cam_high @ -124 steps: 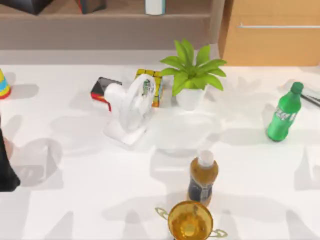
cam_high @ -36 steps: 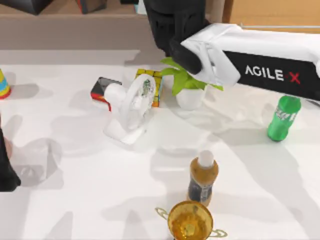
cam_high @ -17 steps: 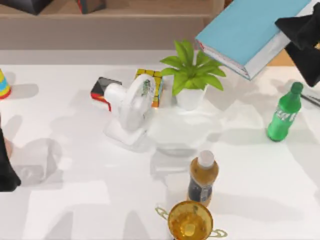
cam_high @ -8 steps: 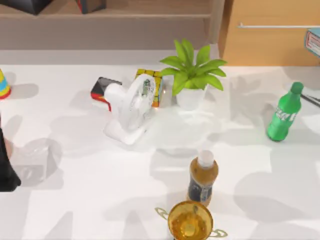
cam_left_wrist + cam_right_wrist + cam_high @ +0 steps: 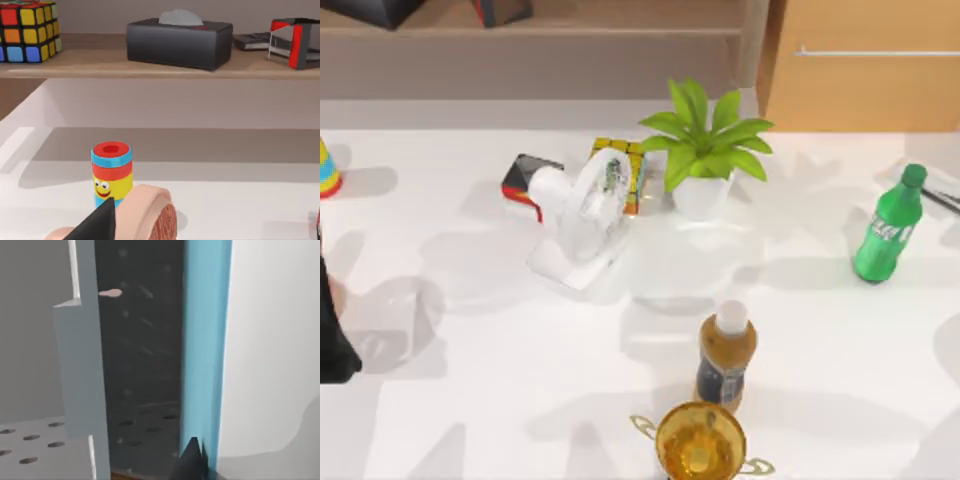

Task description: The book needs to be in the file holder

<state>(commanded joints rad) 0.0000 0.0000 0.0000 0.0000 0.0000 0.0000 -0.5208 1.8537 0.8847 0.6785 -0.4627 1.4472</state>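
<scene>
The book (image 5: 206, 350) shows in the right wrist view as an upright light-blue cover with white page edges (image 5: 272, 340) beside it. My right gripper (image 5: 199, 464) is shut on the book, one dark fingertip (image 5: 191, 458) pressed against the cover. The grey perforated file holder (image 5: 82, 370) stands close beside the book, with a dark gap between its divider and the cover. My left arm (image 5: 328, 345) is parked at the table's left edge.
On the table stand a white fan (image 5: 582, 215), a potted plant (image 5: 705, 150), a green bottle (image 5: 888, 225), an amber bottle (image 5: 725, 355) and a gold trophy (image 5: 700, 440). A colour cube (image 5: 620, 165) and a black-and-red box (image 5: 525, 178) sit behind the fan.
My right arm carried the book from the back shelf rightward and out of the top view. Its last corner at the right edge half a second ago is gone.
</scene>
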